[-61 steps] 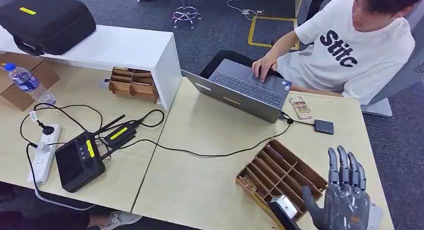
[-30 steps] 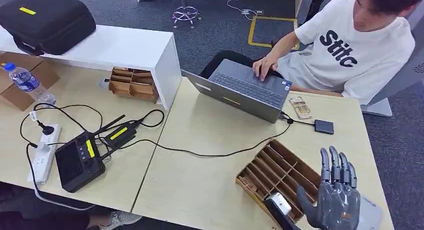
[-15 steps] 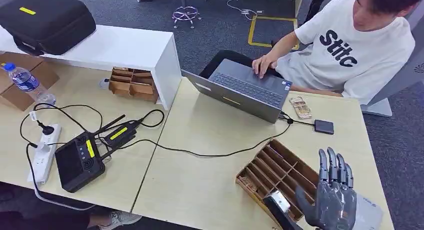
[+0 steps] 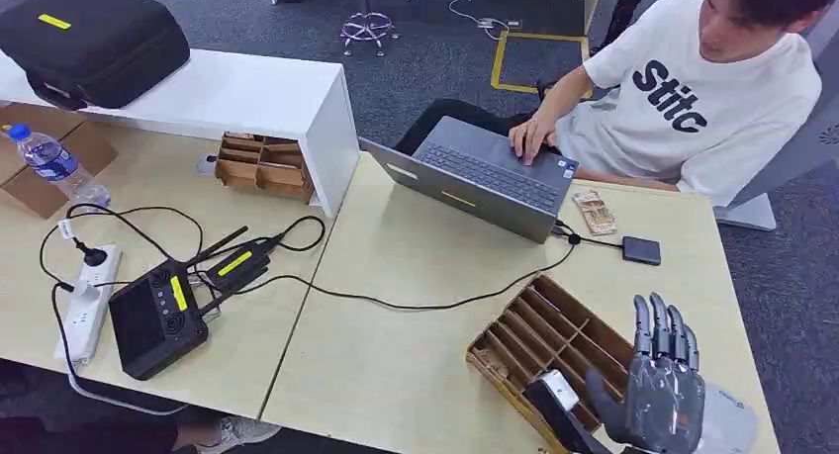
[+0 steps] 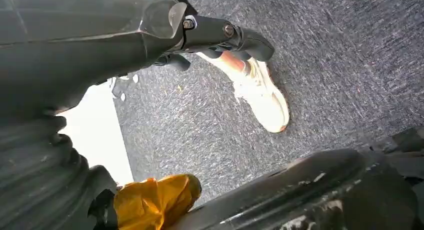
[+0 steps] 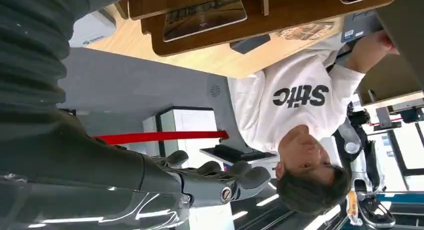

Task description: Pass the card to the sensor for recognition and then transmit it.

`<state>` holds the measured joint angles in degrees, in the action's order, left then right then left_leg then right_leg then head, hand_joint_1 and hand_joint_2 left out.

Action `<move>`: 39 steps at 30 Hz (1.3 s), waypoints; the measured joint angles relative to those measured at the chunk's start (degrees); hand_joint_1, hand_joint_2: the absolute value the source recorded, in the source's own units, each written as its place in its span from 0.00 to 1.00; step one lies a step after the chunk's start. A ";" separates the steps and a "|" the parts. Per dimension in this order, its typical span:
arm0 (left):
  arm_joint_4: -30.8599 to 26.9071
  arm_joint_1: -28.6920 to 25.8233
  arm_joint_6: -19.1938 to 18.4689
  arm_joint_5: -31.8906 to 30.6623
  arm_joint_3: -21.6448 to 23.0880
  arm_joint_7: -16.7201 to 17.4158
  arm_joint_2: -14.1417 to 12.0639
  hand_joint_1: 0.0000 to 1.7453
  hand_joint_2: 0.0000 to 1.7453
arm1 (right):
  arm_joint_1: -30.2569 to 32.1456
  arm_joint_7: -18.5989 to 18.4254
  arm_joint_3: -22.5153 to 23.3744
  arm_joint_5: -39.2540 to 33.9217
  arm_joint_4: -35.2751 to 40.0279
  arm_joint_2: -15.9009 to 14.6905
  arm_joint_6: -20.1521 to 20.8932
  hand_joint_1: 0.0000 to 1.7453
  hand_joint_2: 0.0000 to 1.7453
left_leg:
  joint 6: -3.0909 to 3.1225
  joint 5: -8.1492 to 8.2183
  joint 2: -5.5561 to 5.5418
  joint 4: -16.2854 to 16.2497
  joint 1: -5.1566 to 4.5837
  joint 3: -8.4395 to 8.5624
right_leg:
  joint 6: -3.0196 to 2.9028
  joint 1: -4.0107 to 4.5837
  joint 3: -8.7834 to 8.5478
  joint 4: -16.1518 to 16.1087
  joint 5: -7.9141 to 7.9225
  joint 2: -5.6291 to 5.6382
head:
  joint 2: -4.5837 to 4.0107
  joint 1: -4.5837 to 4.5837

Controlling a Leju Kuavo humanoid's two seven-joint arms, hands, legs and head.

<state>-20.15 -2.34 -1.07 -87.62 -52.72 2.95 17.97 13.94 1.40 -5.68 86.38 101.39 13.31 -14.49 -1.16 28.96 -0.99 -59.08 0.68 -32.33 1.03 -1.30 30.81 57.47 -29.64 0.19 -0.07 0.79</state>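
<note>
My right hand (image 4: 665,380) hovers over the near right end of a wooden slotted tray (image 4: 514,306), fingers straight and together, thumb out, holding nothing. In the right wrist view the right hand's fingers (image 6: 220,182) are stretched out, and a card (image 6: 205,17) lies in one slot of the tray (image 6: 300,9). A small black sensor box (image 4: 641,249) sits on the table beyond the tray, wired to the laptop (image 4: 485,172). My left hand (image 5: 220,34) hangs over the carpet and holds nothing.
A person in a white shirt (image 4: 693,98) has a hand on the laptop's touchpad across the table. A black cable (image 4: 425,304) runs across the table's middle. At left lie a controller (image 4: 158,316), a power strip (image 4: 89,301), a water bottle (image 4: 54,162) and a second wooden tray (image 4: 262,165).
My right hand has drifted a little left and down toward the tray's near end. The person's hand has shifted on the laptop's touchpad.
</note>
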 joint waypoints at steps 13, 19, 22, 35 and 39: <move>-0.02 0.01 0.00 0.00 0.02 0.00 0.00 0.00 1.00 | -0.15 0.00 0.63 0.00 -0.33 0.31 0.00 0.00 1.00 | 0.00 0.00 0.00 0.00 0.00 0.00 | 0.00 0.00 0.00 0.00 0.00 0.00 | 0.00 0.02; -0.02 0.01 0.00 0.00 0.02 0.02 0.00 0.00 1.00 | -0.22 0.00 0.74 0.00 -0.33 0.31 0.00 0.00 1.00 | 0.00 0.00 0.00 0.00 0.00 0.00 | 0.00 0.00 0.00 0.00 0.00 0.00 | 0.00 0.02; -0.02 0.01 0.00 0.00 0.02 0.00 0.00 0.00 1.00 | -0.23 0.00 0.79 0.00 -0.33 0.31 0.00 0.00 1.00 | 0.00 0.00 0.00 0.00 0.00 0.00 | 0.00 0.00 0.00 0.00 0.00 0.00 | 0.00 0.02; -0.02 0.01 0.00 0.00 0.02 0.02 0.00 0.00 1.00 | -0.24 0.02 0.96 0.00 -0.33 0.33 0.00 0.00 1.00 | 0.00 0.00 0.00 0.00 0.00 0.00 | 0.00 0.00 0.00 0.00 0.00 0.00 | 0.00 0.02; -0.02 0.01 0.00 0.00 0.02 0.02 0.00 0.00 1.00 | -0.25 0.02 0.96 -0.02 -0.33 0.33 0.02 0.00 1.00 | 0.00 0.00 0.00 0.00 0.00 -0.01 | 0.00 0.00 -0.01 0.00 0.00 0.00 | 0.00 0.02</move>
<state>-20.17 -2.33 -1.07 -87.62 -52.70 2.97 17.97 13.69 1.42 -4.72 86.36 101.07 13.64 -14.47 -1.16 28.96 -0.99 -59.08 0.68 -32.34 1.03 -1.30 30.80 57.47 -29.64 0.19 -0.07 0.81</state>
